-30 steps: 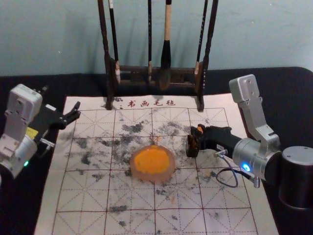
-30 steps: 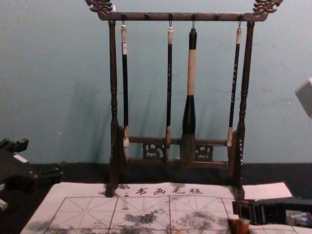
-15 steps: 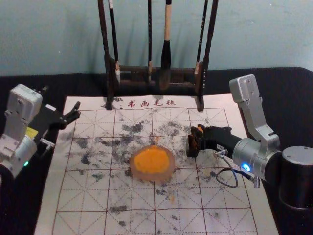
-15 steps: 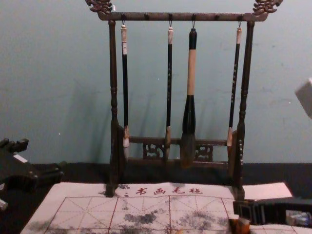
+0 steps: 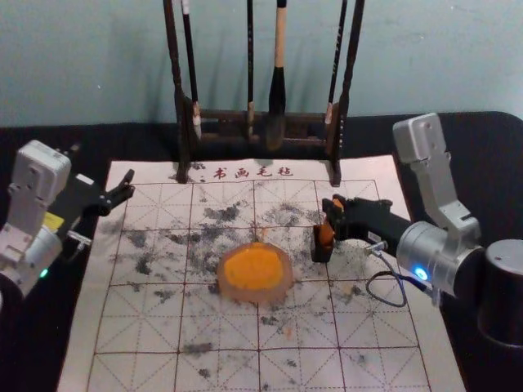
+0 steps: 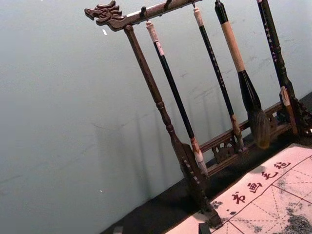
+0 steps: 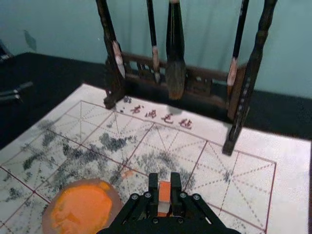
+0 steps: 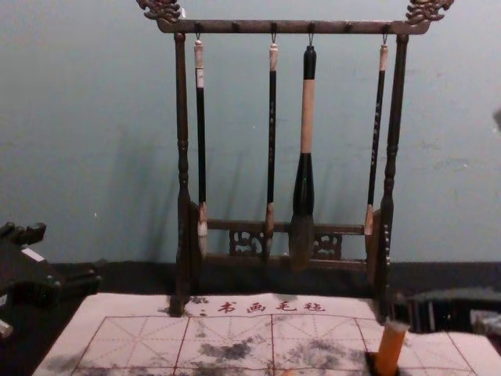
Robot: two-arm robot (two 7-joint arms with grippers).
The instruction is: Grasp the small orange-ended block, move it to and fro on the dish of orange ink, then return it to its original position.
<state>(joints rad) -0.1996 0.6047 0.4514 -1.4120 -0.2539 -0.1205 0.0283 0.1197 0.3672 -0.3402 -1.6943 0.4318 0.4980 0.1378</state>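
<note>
In the head view my right gripper is right of the ink dish, shut on the upper part of the orange-ended block. Directly below is a small black holder; whether the block's lower end is still inside cannot be told. The chest view has the block slightly tilted. Between the right gripper's fingers, the right wrist view shows the block. The dish of orange ink lies mid-mat. My left gripper is parked open at the mat's left edge.
A dark wooden rack with several hanging brushes stands across the mat's far edge. The ink-stained gridded mat lies flat on the black table. Its front part extends before the dish.
My right gripper has risen, drawing the block upward so more of its orange side shows above the holder. The left arm has stayed still.
</note>
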